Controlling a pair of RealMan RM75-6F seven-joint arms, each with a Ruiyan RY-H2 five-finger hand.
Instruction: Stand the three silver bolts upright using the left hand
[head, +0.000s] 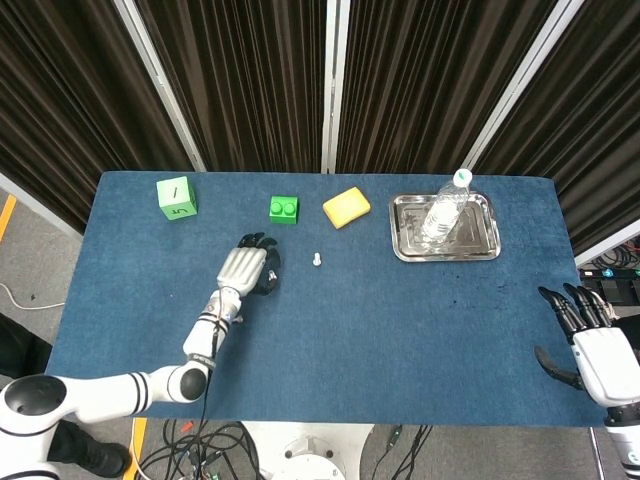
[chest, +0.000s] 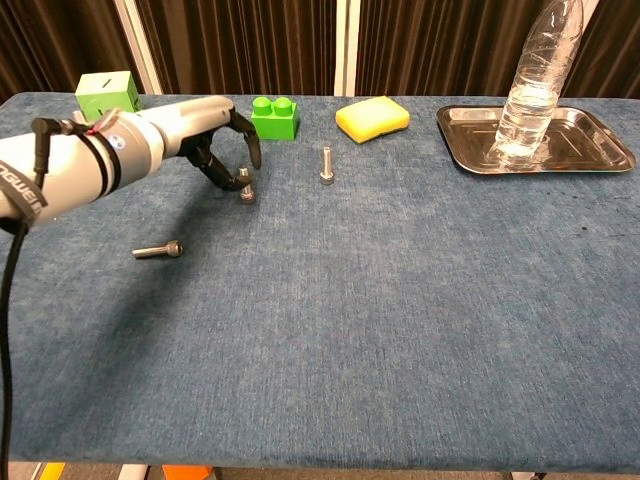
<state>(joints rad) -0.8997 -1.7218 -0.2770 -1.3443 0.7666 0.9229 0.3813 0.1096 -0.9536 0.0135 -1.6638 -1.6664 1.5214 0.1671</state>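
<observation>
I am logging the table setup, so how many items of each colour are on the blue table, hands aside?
Silver: 4, three bolts and a metal tray
Green: 2, a cube and a studded brick
Yellow: 1, a sponge
Clear: 1, a plastic bottle
Total: 8

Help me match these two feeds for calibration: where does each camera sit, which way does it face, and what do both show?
Head view: high above the table, looking steeply down; shows the left hand with its arm, and the right hand off the table's edge.
Chest view: low at the near edge, looking across toward the curtains; shows only the left hand and forearm.
Shared: left hand, standing bolt, green brick, sponge, tray, bottle, green cube.
</observation>
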